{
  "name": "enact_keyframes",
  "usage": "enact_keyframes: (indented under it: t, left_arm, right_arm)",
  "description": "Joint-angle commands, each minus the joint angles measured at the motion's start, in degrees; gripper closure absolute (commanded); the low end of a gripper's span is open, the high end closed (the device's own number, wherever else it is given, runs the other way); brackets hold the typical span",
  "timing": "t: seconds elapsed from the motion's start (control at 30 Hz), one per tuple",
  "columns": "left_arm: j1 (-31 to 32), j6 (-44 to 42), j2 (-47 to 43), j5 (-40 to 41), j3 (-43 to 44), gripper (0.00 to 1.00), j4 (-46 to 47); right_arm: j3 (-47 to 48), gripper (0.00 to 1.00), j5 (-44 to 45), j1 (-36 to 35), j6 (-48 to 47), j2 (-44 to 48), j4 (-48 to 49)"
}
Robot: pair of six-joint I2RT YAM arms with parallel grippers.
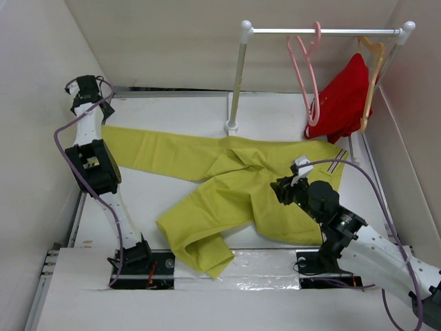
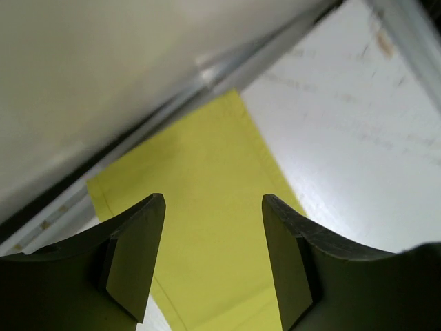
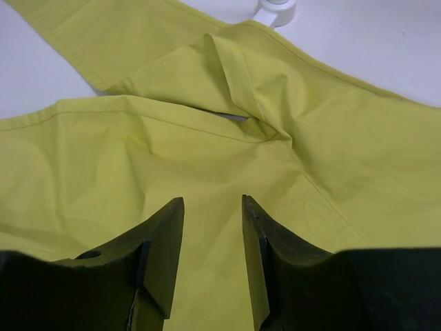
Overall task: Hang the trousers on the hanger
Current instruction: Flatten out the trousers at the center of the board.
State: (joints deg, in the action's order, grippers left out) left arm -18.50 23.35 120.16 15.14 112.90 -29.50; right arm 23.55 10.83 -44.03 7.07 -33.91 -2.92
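- Left pincer [image 2: 213, 200]: jaws released and spread wide, nothing between them. Its dark, curved fingers hang above the cuff end of one leg of the trousers [image 1: 227, 186] without touching the cloth.
- Right pincer [image 3: 212, 200]: jaws parted by a narrower gap and gripping nothing. Yellow-green cloth lies just beyond and beneath the tips, near the crotch seam.
- The trousers are smooth woven yellow-green fabric, spread flat on the white table [image 1: 151, 193]. One leg runs straight out to the left pincer; the other bends back toward the arm bases, its end folded over. A striped white-and-dark waistband lining [image 1: 334, 162] shows just beyond the right pincer.
- The hanger [image 1: 303, 69] is thin pink plastic with a curved hook. It hangs on the metal rail [image 1: 324, 31], well beyond the right pincer and apart from the trousers.
- Only the overhead view shows the rail, the hanger, a red garment [image 1: 344, 96] and the tan wooden hanger [image 1: 372, 69] carrying it.
- The right wrist view shows most closely the puckered folds and stitched seams ahead of its tips, with the rail's white post foot [image 3: 275, 10] farther on.
- Only the left wrist view shows the cuff's straight hem beside the pale wall [image 2: 103, 69].
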Motion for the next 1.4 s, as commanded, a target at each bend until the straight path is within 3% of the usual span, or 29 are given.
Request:
enact_keyframes:
  t: [0.0, 0.07, 0.1, 0.2, 0.3, 0.33, 0.43, 0.47, 0.53, 0.57, 0.63, 0.67, 0.73, 0.77, 0.9, 1.07, 1.17, 1.23, 1.37]
  left_arm:
    - [2.6, -1.0, -2.6, -2.3, -2.5, 0.43, 3.0]
    - [4.0, -1.2, -3.3, -2.7, -2.6, 0.43, 2.3]
    - [4.7, -1.2, -3.9, -3.4, -2.8, 0.43, 2.2]
    - [10.6, -1.8, -7.6, -6.0, -6.5, 0.45, 3.6]
    - [20.8, -1.4, -13.4, -7.8, -13.7, 0.47, 7.3]
    - [27.0, -0.4, -16.5, -7.9, -18.3, 0.48, 9.3]
    - [35.5, 2.6, -21.6, -7.8, -26.1, 0.49, 12.2]
    - [39.4, 4.1, -26.3, -8.7, -33.3, 0.50, 15.3]
    - [41.8, 7.7, -32.2, -9.4, -42.5, 0.50, 20.8]
    - [41.8, 8.9, -37.2, -9.6, -50.5, 0.50, 24.5]
    - [41.8, 10.7, -41.0, -7.2, -56.1, 0.48, 25.7]
    - [41.8, 11.1, -43.4, -2.1, -59.8, 0.42, 24.9]
    - [40.6, 12.1, -44.7, -1.3, -62.9, 0.37, 25.3]
    - [40.0, 12.1, -44.5, -4.7, -65.1, 0.35, 27.7]
    - [42.7, 13.2, -39.3, -5.9, -64.0, 0.35, 30.9]
    - [43.2, 14.4, -34.2, -11.2, -62.6, 0.36, 37.4]
    - [43.8, 14.5, -32.8, -11.3, -62.6, 0.37, 38.5]
    - [43.8, 14.2, -32.4, -11.0, -62.9, 0.37, 38.9]
    - [43.8, 14.2, -30.3, -9.5, -63.5, 0.37, 40.6]
  right_arm:
    - [3.6, 0.64, 3.1, -0.6, -0.2, -0.8, -0.2]
    - [3.8, 0.81, 3.8, -0.6, 0.5, -1.9, -0.5]
    - [3.7, 1.00, 4.2, -0.6, 0.9, -2.1, -0.6]
    - [2.9, 1.00, 6.8, -0.1, 3.6, -3.4, -1.0]
    - [1.4, 1.00, 7.2, 1.7, 5.8, -4.3, -0.2]
    - [1.0, 0.97, 6.2, 3.0, 6.6, -4.8, 0.1]
    - [0.5, 0.90, 3.3, 7.0, 7.1, -5.7, 0.0]
    - [0.1, 0.88, 1.9, 8.2, 6.9, -6.0, 0.5]
    - [-0.6, 0.68, -4.2, 10.1, 4.5, -7.1, 2.3]
    - [-0.5, 0.64, -6.0, 10.9, 4.0, -7.9, 2.3]
    - [0.3, 0.53, -9.7, 11.5, 3.4, -11.0, 3.2]
    - [0.2, 0.49, -10.4, 11.5, 3.3, -12.0, 6.1]
    - [0.5, 0.40, -14.2, 11.0, 3.0, -16.0, 8.4]
    - [1.1, 0.38, -14.8, 10.3, 2.6, -17.6, 8.6]
    - [4.5, 0.20, -14.9, 7.4, -0.1, -25.7, 8.7]
    - [10.6, 0.18, -11.2, 5.8, -2.0, -34.2, 9.4]
    - [12.8, 0.27, -11.4, 5.8, -2.6, -39.0, 8.7]
    - [14.4, 0.46, -13.1, 5.8, -3.5, -43.1, 7.6]
    - [9.6, 0.64, -16.5, 5.1, -2.2, -41.0, 7.2]
